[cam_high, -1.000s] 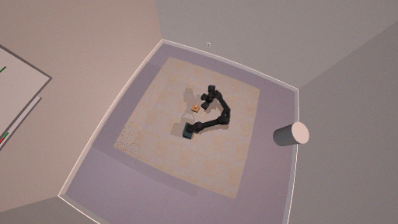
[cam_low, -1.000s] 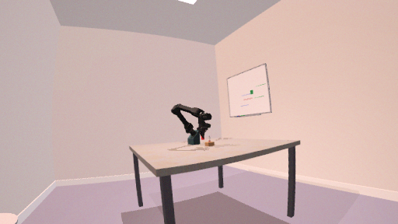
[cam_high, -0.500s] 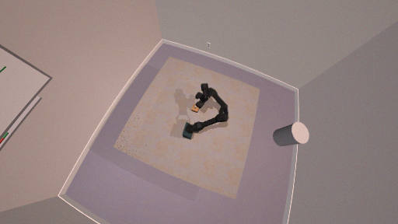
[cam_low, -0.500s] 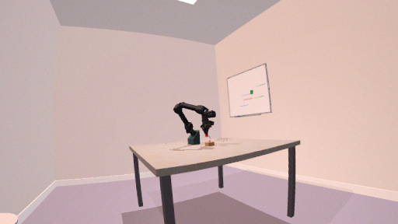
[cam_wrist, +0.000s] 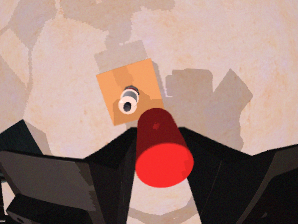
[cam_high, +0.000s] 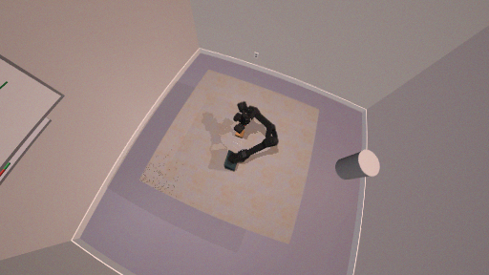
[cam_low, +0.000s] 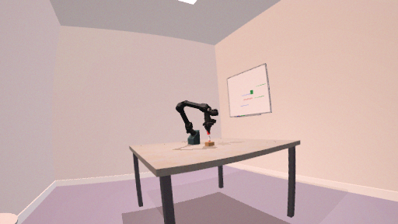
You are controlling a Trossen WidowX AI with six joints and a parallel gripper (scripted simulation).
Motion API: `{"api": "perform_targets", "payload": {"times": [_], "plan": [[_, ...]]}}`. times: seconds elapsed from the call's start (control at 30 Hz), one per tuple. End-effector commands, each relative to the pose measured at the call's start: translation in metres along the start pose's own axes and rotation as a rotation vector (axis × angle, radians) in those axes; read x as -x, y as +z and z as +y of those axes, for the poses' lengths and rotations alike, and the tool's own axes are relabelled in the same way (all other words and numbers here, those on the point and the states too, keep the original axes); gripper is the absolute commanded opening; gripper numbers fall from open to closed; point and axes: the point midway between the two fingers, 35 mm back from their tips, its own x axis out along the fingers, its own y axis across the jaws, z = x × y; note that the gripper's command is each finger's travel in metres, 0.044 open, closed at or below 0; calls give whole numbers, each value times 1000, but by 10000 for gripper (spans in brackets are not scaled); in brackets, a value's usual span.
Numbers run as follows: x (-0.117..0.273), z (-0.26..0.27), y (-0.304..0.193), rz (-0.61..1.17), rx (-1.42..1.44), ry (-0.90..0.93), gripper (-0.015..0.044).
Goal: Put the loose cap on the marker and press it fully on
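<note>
Our gripper pinches the red cap; the marker stands in its block. If we lower while off 1 side, the rim could catch the tip; pressing tilted could jam the cap or slip our grip.

The end effector points down, gripping the red cap above the orange block. A whiteboard hangs right.

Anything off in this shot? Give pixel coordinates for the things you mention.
Nothing stands out: cap (cam_low: 208, 133) (cam_wrist: 164, 165) held in the claw (cam_low: 208, 131) (cam_wrist: 157, 133), marker (cam_low: 209, 138) (cam_wrist: 128, 101) standing in the block (cam_low: 210, 144) (cam_wrist: 111, 87). No spill or damage visible.
</note>
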Motion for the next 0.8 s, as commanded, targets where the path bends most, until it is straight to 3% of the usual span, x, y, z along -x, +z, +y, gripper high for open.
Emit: {"api": "perform_targets", "payload": {"times": [0.0, 0.77], "plan": [[1, 12, 4, 13, 4, 8, 0], [-14, 21, 9, 21, 2, 5, 0]]}}
